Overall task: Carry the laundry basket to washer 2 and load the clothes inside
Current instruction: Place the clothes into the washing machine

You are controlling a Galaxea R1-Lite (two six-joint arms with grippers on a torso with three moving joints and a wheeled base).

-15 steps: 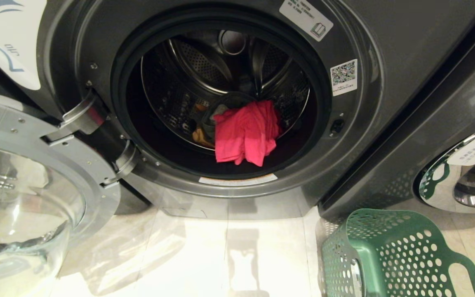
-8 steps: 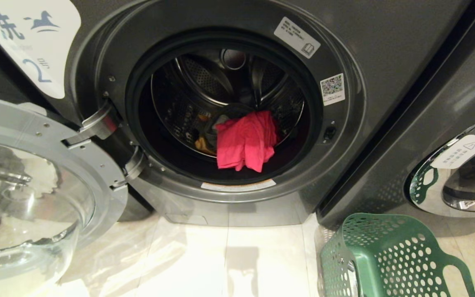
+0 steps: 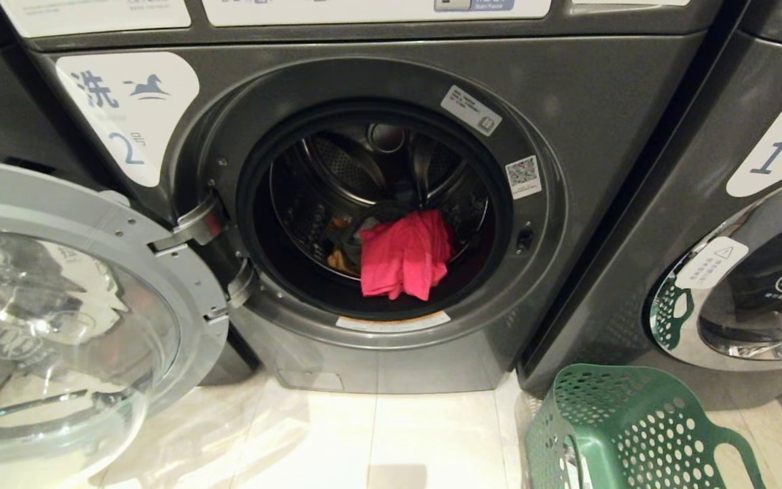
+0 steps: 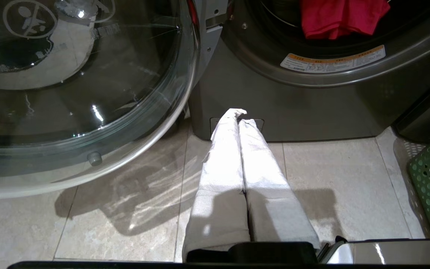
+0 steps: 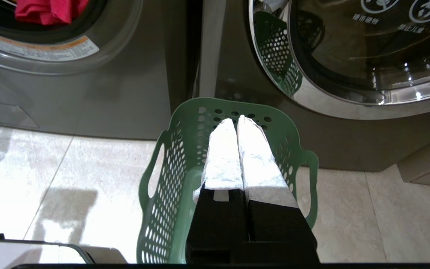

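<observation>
Washer 2 [image 3: 567, 102], dark grey with a blue "2" label [image 3: 126, 146], stands before me with its round glass door [image 3: 58, 305] swung open to the left. In its drum lie the clothes: a pink-red garment [image 3: 403, 255] in front, with bits of grey and mustard yellow behind it. The green laundry basket [image 3: 635, 435] stands on the floor at the lower right, nothing showing inside it. My left gripper [image 4: 240, 116] is shut and hangs above the floor in front of the washer's base. Shut too, my right gripper [image 5: 235, 120] hangs over the basket [image 5: 185, 149].
The washer labelled "1" [image 3: 771, 156] stands to the right with its door closed, reflecting the basket. The open glass door takes up the left side down near the pale tiled floor [image 3: 377, 441].
The head view has pulled back and tilted up, so more of washer 2's front and the "1" label show. Clothes, door and basket stay in place.
</observation>
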